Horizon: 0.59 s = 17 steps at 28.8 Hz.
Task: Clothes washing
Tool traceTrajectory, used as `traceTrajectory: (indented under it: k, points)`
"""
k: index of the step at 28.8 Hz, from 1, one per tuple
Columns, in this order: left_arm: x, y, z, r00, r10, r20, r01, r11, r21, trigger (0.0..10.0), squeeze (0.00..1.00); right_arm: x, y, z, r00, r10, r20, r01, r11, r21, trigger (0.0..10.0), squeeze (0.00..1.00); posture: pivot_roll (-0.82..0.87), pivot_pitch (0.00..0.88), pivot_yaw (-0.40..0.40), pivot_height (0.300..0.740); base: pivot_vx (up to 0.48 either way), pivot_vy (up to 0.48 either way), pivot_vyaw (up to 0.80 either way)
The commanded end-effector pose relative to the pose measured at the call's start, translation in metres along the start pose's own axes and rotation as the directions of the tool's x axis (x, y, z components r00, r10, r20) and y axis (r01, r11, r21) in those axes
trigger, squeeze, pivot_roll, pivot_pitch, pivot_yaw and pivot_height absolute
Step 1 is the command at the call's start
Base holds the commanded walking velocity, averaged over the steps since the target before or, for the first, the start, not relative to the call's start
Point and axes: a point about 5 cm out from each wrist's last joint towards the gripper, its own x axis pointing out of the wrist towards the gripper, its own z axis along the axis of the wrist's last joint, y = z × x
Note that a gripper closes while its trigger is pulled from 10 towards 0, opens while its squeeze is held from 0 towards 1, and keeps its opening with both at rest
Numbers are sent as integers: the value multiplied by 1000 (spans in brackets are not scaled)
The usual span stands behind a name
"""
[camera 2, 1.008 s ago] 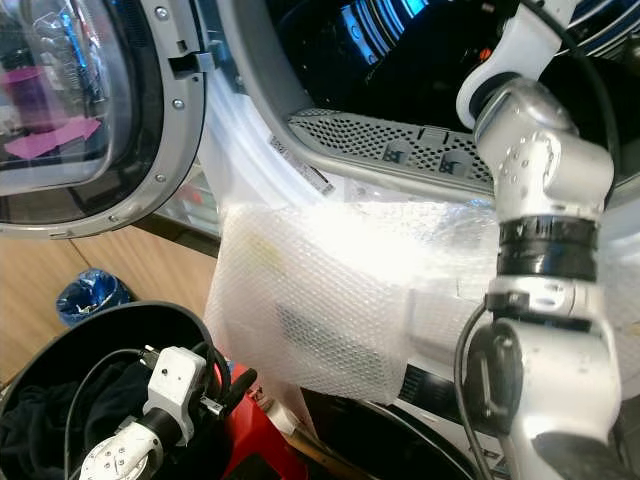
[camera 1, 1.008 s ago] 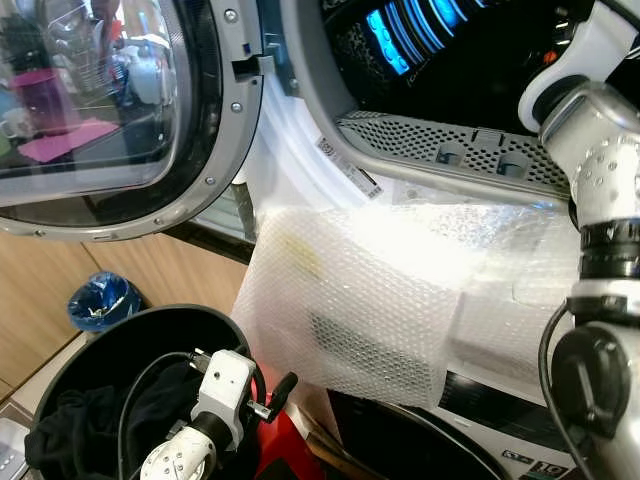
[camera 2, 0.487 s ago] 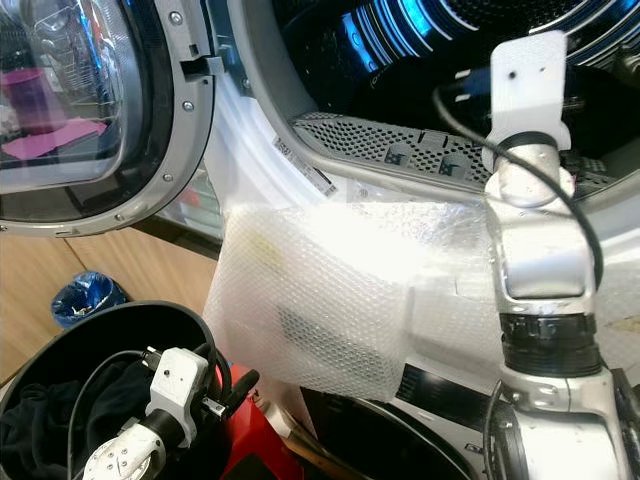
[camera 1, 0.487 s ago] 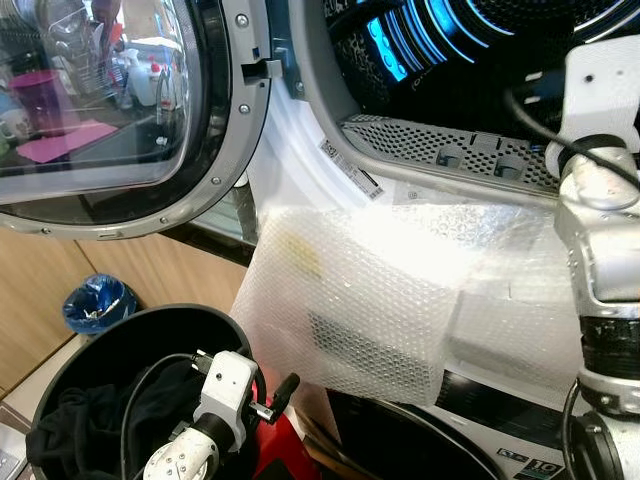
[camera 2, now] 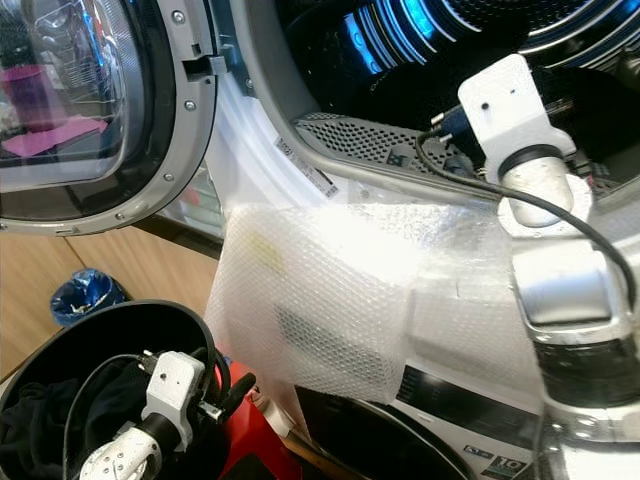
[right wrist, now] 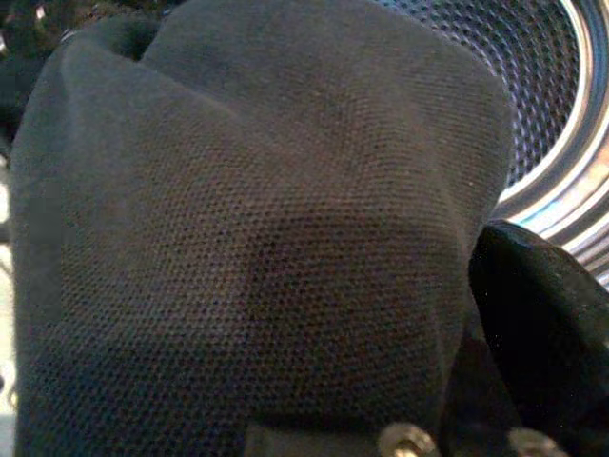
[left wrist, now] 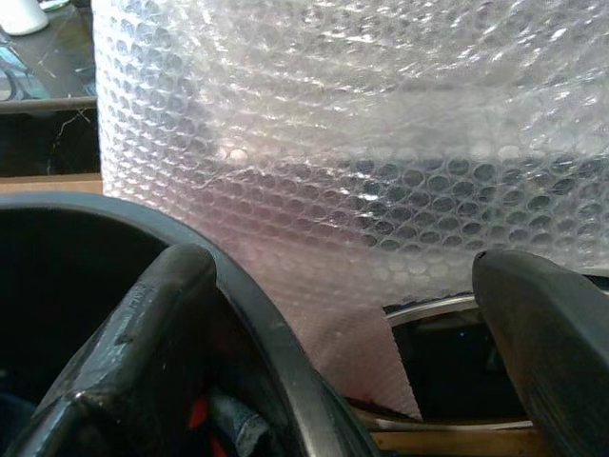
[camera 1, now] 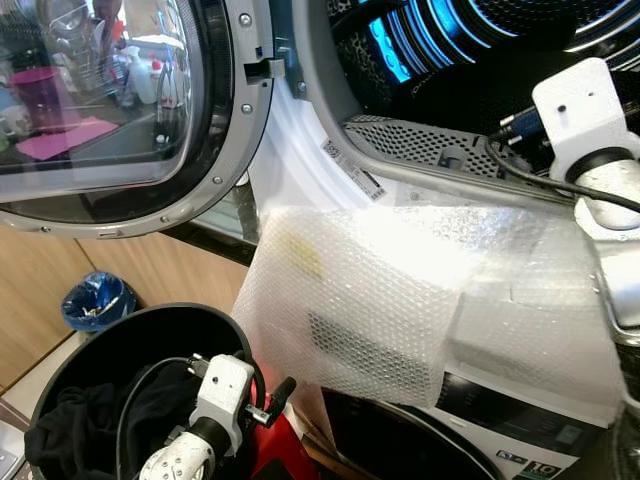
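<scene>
the right arm [camera 2: 560, 270] reaches up into the open washing machine [camera 1: 420, 60], whose drum [right wrist: 552, 86] shines blue inside. in the right wrist view a dark cloth [right wrist: 266, 238] sits right in front of the camera, with the drum's holey metal wall behind it; it looks held by the right gripper, but the jaws are hidden, so one cannot tell how they stand. the round glass door [camera 1: 100, 100] hangs open on the robot's left. a sheet of bubble wrap [camera 1: 400, 290] hangs over the machine's front, below the opening. the left gripper [left wrist: 343, 343] is low, at the rim of a black basket [camera 1: 100, 345] with more dark clothes [camera 1: 70, 440] inside. its jaws are wide apart and hold nothing.
</scene>
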Motion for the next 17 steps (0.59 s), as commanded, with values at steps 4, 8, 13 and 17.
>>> traceTrajectory:
  k: [4, 8, 13, 17]
  points:
    - [0, 3, 2, 1000, -2, -1, 2, 1000, 7, 10000, 0, -6, -6, -14, 995, 88, -40, -91, 993, -78, 10000, 0, -69, 105, 39, 740, 0, 0, 0]
    - [1, 4, 4, 1000, -6, 3, 6, 1000, 12, 10000, 0, -8, -15, -24, 994, 79, -72, -87, 990, -114, 10000, 0, -70, 96, 42, 740, 0, 0, 0]
    - [1, 4, 3, 1000, -4, 3, 4, 1000, 14, 10000, 0, -12, -16, -31, 989, 121, -91, -127, 989, -75, 10000, 0, -69, 95, 42, 740, 0, 0, 0]
    - [0, 5, 3, 1000, 0, 4, 0, 1000, 14, 10000, 0, -25, 0, -40, 955, 293, -55, -280, 945, 171, 10000, 0, -63, 99, 41, 740, 0, 0, 0]
